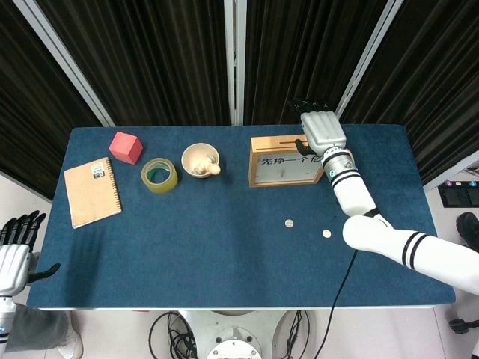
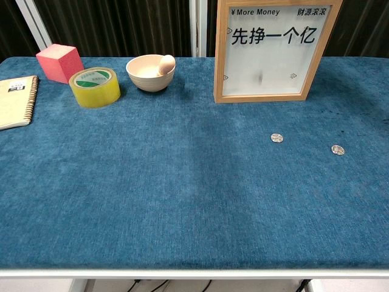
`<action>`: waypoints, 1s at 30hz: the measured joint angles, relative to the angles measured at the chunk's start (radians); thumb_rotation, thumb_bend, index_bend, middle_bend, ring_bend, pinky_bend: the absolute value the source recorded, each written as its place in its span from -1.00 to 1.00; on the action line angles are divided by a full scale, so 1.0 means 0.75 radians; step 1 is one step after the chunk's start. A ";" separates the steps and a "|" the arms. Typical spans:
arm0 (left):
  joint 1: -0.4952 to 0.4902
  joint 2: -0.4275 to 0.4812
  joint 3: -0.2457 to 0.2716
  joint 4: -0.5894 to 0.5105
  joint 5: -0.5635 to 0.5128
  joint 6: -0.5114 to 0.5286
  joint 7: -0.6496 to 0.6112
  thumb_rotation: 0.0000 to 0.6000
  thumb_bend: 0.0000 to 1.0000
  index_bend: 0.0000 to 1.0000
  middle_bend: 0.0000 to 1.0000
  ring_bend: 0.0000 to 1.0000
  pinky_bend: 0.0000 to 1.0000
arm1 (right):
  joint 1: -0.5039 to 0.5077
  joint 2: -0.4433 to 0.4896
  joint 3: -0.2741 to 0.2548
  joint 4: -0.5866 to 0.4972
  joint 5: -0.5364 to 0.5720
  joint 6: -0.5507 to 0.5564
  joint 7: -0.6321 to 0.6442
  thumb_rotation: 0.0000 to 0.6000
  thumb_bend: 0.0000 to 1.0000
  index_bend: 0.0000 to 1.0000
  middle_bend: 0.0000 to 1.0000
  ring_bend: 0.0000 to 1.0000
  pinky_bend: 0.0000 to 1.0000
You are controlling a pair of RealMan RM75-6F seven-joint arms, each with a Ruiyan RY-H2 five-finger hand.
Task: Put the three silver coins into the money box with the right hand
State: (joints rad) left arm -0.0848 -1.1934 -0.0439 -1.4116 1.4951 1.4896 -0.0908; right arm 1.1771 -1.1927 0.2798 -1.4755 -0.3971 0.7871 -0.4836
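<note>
The money box [image 1: 258,166] is a wooden frame with a clear front printed with black characters, standing at the back of the blue table; the chest view shows it too [image 2: 219,55]. My right hand [image 1: 323,130] hovers over the right end of its top slot, fingers spread, with nothing seen in it. A small grey blur [image 2: 260,78] shows behind the box window. Two silver coins lie on the cloth in front of the box, one [image 1: 289,223] [image 2: 277,138] to the left of the other [image 1: 326,233] [image 2: 337,149]. My left hand [image 1: 13,258] hangs off the table's front left corner, fingers apart and empty.
A pink cube [image 1: 125,146], a yellow tape roll [image 1: 159,175] and a cream bowl [image 1: 196,155] holding an egg-shaped thing stand along the back left. A tan spiral notebook [image 1: 91,191] lies at the left edge. The right forearm [image 1: 408,250] crosses the table's right front.
</note>
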 measured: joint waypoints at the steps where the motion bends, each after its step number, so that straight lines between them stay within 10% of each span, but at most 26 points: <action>1: 0.000 0.002 -0.001 -0.002 0.000 0.002 0.001 1.00 -0.92 -0.92 -0.93 -1.00 -1.00 | -0.010 0.006 0.005 -0.012 -0.035 0.010 0.017 1.00 -0.27 -1.00 -1.00 -1.00 -1.00; 10: -0.012 0.014 -0.007 -0.029 0.007 -0.002 0.038 1.00 -0.92 -0.92 -0.93 -1.00 -1.00 | -0.234 0.156 -0.024 -0.272 -0.645 0.222 0.186 1.00 -0.36 -1.00 -1.00 -1.00 -1.00; 19: -0.011 0.005 0.003 -0.072 0.021 0.009 0.114 1.00 -0.92 -0.92 -0.93 -1.00 -1.00 | -0.631 0.310 -0.243 -0.468 -1.378 0.594 0.361 1.00 -0.42 -0.93 -1.00 -1.00 -1.00; 30: 0.014 -0.032 0.028 -0.056 0.029 0.029 0.148 1.00 -0.92 -0.92 -0.93 -1.00 -1.00 | -0.912 -0.032 -0.455 0.010 -1.683 0.795 0.563 1.00 -0.42 -0.60 -0.87 -1.00 -1.00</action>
State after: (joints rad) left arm -0.0742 -1.2176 -0.0233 -1.4535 1.5167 1.5115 0.0199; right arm 0.4930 -1.2168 -0.0618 -1.4681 -1.6594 1.3835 -0.0613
